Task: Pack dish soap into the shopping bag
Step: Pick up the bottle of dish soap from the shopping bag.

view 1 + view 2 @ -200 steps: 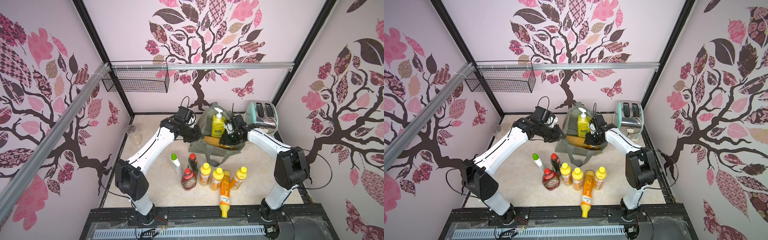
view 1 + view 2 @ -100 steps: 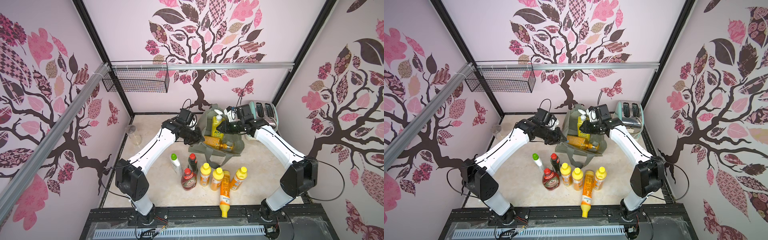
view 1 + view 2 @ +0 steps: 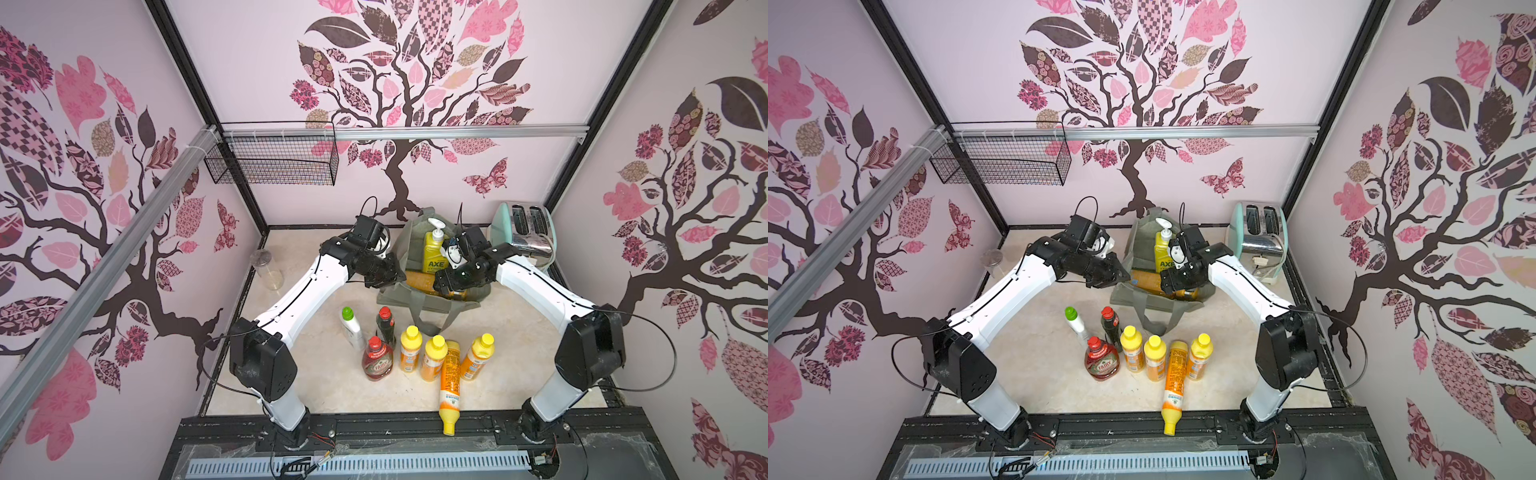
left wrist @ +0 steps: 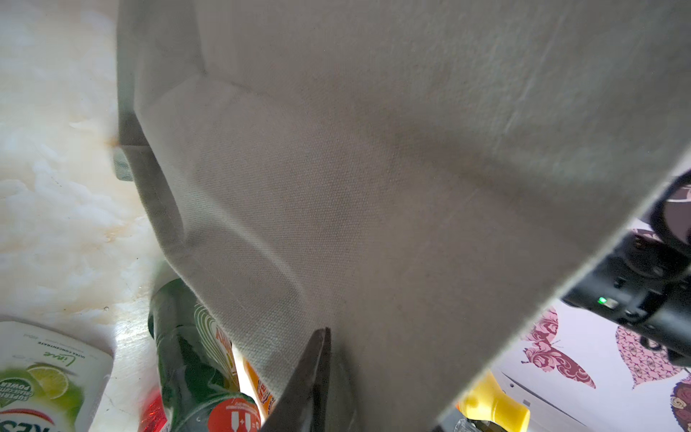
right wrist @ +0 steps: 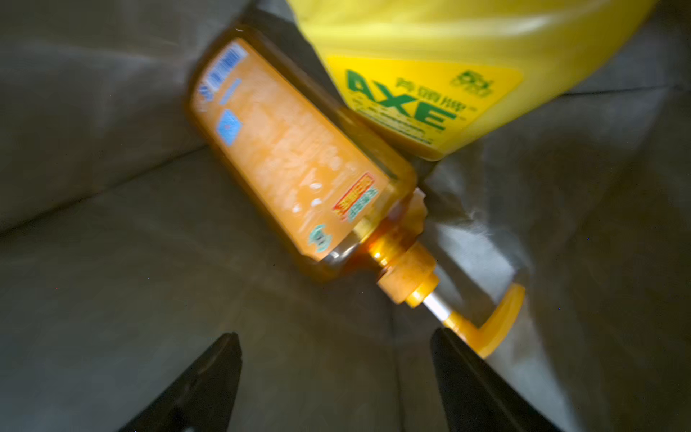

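The grey-green shopping bag (image 3: 415, 301) (image 3: 1142, 293) stands at the back of the table. Inside it the yellow AXE pump bottle (image 3: 434, 253) (image 5: 411, 74) is upright and the orange pump bottle (image 3: 419, 280) (image 5: 299, 161) lies on its side. My left gripper (image 3: 388, 276) (image 4: 327, 344) is shut on the bag's side wall. Open and holding nothing, my right gripper (image 3: 442, 284) (image 5: 334, 336) hangs in the bag's mouth beside the orange bottle's pump. In front stand the white green-capped (image 3: 351, 328), dark red-capped (image 3: 385, 324) and red Fairy (image 3: 377, 359) bottles and three small yellow-and-orange ones (image 3: 432, 357). Another yellow-and-orange one (image 3: 450, 382) lies flat.
A mint toaster (image 3: 525, 226) sits right of the bag against the back wall. A clear glass jar (image 3: 268, 270) stands at the left edge. A black wire basket (image 3: 274, 160) hangs on the back wall. The bag's straps (image 3: 432, 322) trail toward the bottles.
My right gripper rose toward the AXE bottle, then came back down into the bag's mouth, and its jaws opened wide. The orange pump bottle stays lying in the bag. The left arm held still.
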